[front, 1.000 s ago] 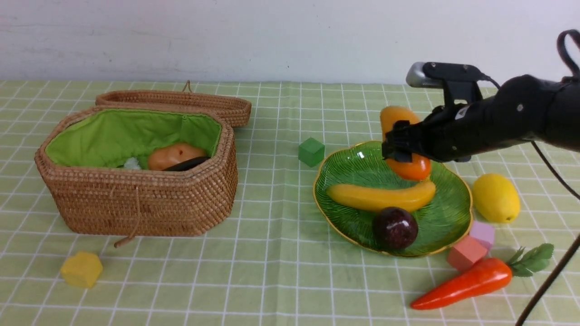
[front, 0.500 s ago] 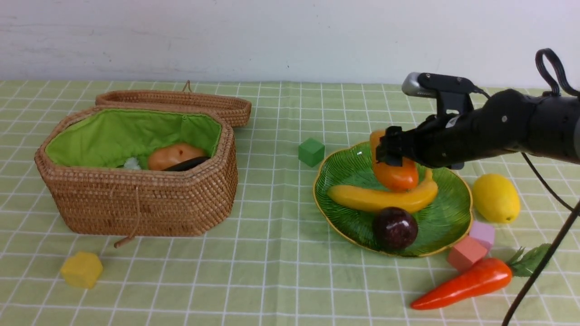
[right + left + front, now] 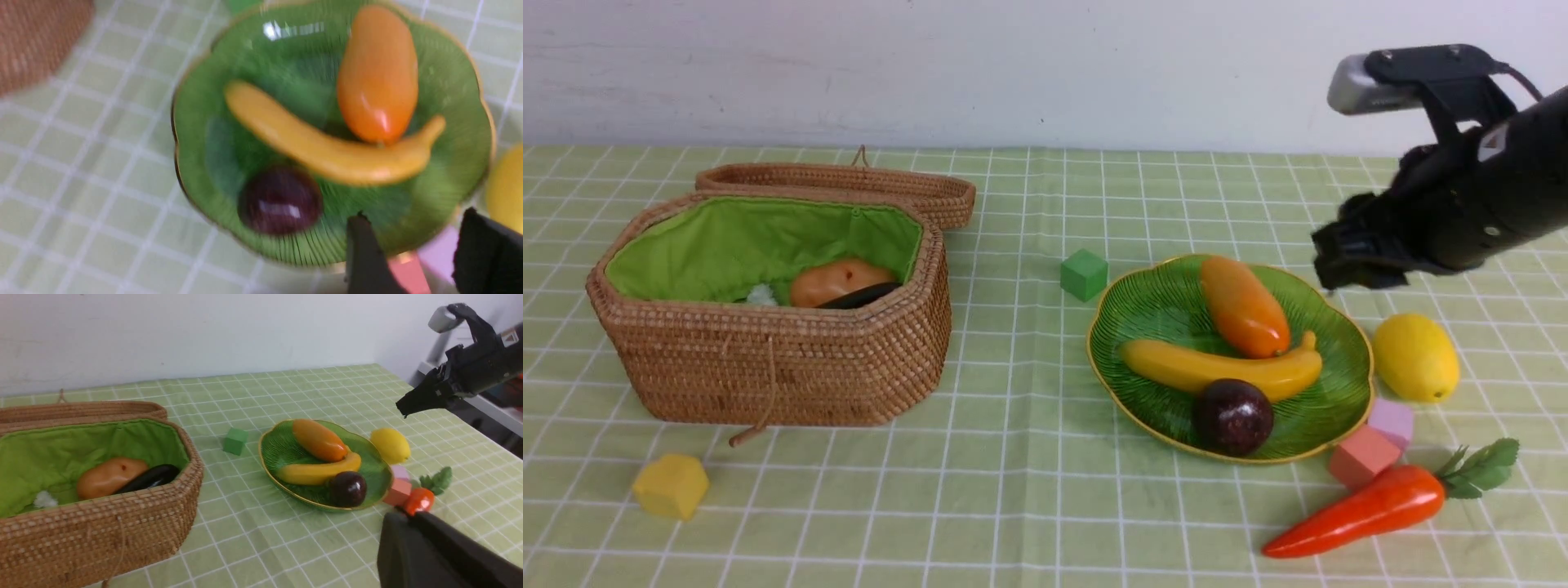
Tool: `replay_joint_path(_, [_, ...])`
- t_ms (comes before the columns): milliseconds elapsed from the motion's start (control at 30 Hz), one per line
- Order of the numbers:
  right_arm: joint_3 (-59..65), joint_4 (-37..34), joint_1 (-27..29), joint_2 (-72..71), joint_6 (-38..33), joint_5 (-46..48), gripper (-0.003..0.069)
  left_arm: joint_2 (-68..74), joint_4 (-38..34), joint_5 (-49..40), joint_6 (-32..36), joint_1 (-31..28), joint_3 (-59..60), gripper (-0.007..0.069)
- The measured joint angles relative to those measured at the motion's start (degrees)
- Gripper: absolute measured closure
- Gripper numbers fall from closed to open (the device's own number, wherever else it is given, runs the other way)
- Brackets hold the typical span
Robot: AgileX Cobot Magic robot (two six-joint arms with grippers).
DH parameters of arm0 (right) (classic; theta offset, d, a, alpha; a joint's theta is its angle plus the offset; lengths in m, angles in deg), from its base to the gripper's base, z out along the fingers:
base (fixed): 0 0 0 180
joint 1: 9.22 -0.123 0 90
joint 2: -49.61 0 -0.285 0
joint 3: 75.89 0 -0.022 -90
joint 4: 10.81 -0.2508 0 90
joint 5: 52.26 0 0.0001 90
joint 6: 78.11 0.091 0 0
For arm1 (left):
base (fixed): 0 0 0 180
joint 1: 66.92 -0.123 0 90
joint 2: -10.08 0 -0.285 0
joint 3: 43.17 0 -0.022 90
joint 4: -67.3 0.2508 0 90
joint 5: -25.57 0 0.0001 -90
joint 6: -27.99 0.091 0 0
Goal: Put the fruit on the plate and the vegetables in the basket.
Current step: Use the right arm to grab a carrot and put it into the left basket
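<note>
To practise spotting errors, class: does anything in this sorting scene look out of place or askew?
Nothing is spilled or damaged. The lemon lies beside the plate, and the carrot lies on the cloth, outside the basket.

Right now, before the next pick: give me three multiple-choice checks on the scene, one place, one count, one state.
1. Lemon relative to the plate: A on it; B beside it, on the cloth; C under it.
2. Fruits on the plate: A two; B three; C four.
3. Right claw: A open, empty; B holding fruit; C out of sight.

1 B: the lemon sits on the cloth just outside the rim.
2 B: mango, banana and mangosteen lie on the plate.
3 A: its jaws stand apart with nothing between.
</note>
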Motion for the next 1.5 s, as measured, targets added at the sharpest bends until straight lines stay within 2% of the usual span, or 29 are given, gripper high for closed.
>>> replay_joint_path(67, [0.09, 2.58, 0.00, -1.41, -4.25, 10.33, 0.0478, 0.00, -4.88, -1.26, 5.68, 0.00, 0.00, 0.0631])
replay_joint_path(133, [0.85, 3.35, 0.00, -1.67, -6.13, 15.67, 0.0533, 0.00, -9.51, -2.66, 11.42, 0.00, 0.00, 0.0630])
replay_joint_path(200, [2.87, 3.50, 0.00, -1.68, -6.77, 18.25, 0.0557, 0.00, -13.95, -4.61, 16.95, 0.00, 0.00, 0.0629])
replay_joint_path(300, [6.95, 3.56, 0.00, -1.68, -7.53, 18.75, 0.0552, 0.00, -18.86, -6.93, 22.63, 0.00, 0.00, 0.0627])
replay_joint_path(367, [12.27, 4.01, 0.00, -1.68, -11.61, 16.83, 0.0508, 0.00, -21.84, -8.26, 25.62, 0.00, 0.00, 0.0627])
replay_joint_path(400, [12.27, 4.01, 0.00, -1.68, -11.61, 16.83, 0.0508, 0.00, -22.05, -8.35, 25.78, 0.00, 0.00, 0.0627])
replay_joint_path(500, [18.02, 3.17, 0.00, -1.60, -24.38, 8.21, 0.0396, 0.00, -24.35, -8.88, 27.39, 0.00, 0.00, 0.0625])
replay_joint_path(567, [19.24, 1.31, 0.00, -1.48, -30.15, 4.29, 0.0340, 0.00, -24.61, -8.88, 27.51, 0.00, 0.00, 0.0624])
replay_joint_path(600, [19.61, -0.30, 0.00, -1.10, -36.18, 1.73, 0.0299, 0.00, -24.68, -8.94, 27.57, 0.00, 0.00, 0.0622])
replay_joint_path(700, [19.75, -3.59, 0.00, 0.32, -46.60, -1.04, 0.0225, 0.00, -24.68, -9.06, 27.57, 0.00, 0.00, 0.0620])
replay_joint_path(800, [19.75, -4.38, 0.00, 2.37, -55.44, -1.94, 0.0194, 0.00, -24.68, -9.43, 27.57, 0.00, 0.00, 0.0620])
replay_joint_path(867, [19.75, -3.82, 0.00, 4.16, -58.87, -2.38, 0.0188, 0.00, -24.68, -9.57, 27.57, 0.00, 0.00, 0.0620])
replay_joint_path(1167, [19.75, 0.91, 0.00, 10.12, -61.39, -8.12, 0.0184, 0.00, -24.68, -9.94, 27.32, 0.00, 0.00, 0.0619])
replay_joint_path(1500, [19.75, 2.89, 0.00, 14.97, -61.38, -8.27, 0.0193, 0.00, -24.68, -9.96, 27.26, 0.00, 0.00, 0.0618])
